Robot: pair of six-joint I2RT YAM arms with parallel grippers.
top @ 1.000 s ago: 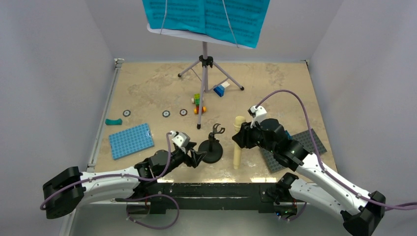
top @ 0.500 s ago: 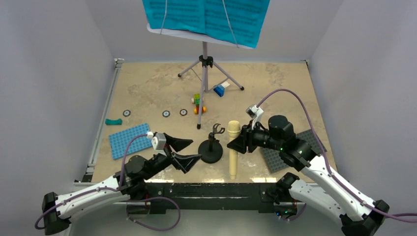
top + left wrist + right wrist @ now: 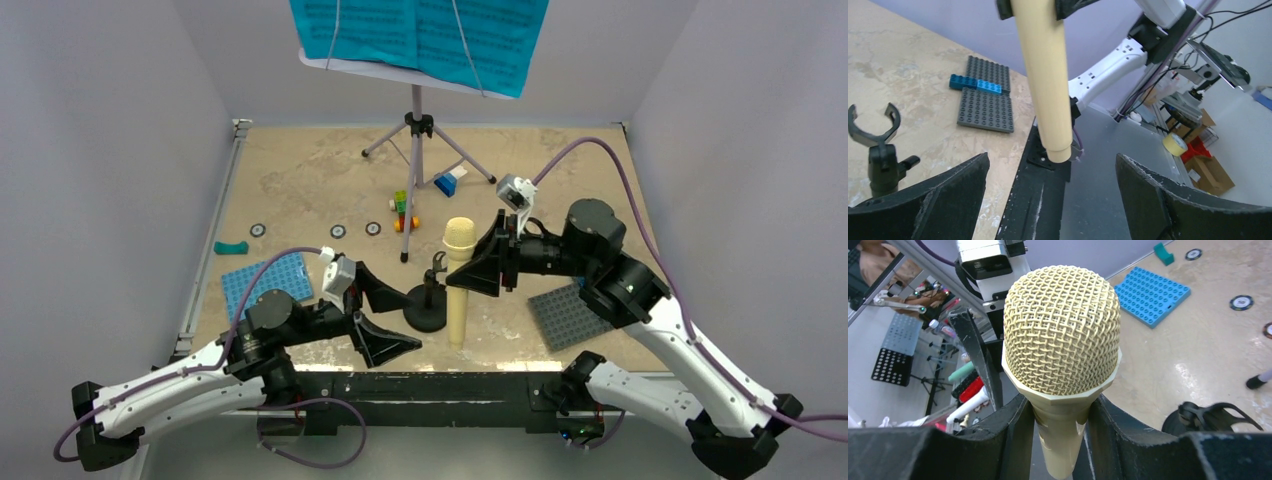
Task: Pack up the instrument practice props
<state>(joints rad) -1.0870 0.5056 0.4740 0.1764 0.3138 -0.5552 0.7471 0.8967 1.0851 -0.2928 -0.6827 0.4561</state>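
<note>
Beige marbled tabletop point(image 3: 300, 180) is enclosed by pale walls on three sides. At its far edge the lavender music stand point(image 3: 418, 150) is set on its silver tripod, with the teal sheet-music pages point(image 3: 420, 30) spread across its desk. Small coloured bricks point(image 3: 404, 210) are scattered by the tripod's legs, and a blue studded baseplate point(image 3: 262, 283) is laid flat on the left side of the table.

The cream toy microphone point(image 3: 457, 310) is clamped just below its mesh head between the fingers of the right gripper point(image 3: 468, 276). It is held roughly upright, head up, near the middle of the table's front half. In the left wrist view its lower end is seen hanging free, apparently clear of the surface.

Just left of the microphone the black round-based mic stand point(image 3: 430, 300) is placed upright on the table, its forked clip unfilled. The two are close but not touching.

The left gripper point(image 3: 402, 320) is held well above the table with its fingers spread wide apart; nothing is gripped between them.

A grey studded baseplate point(image 3: 570, 315) is seen under the right arm, with blue bricks point(image 3: 975, 84) attached at its far edge.
</note>
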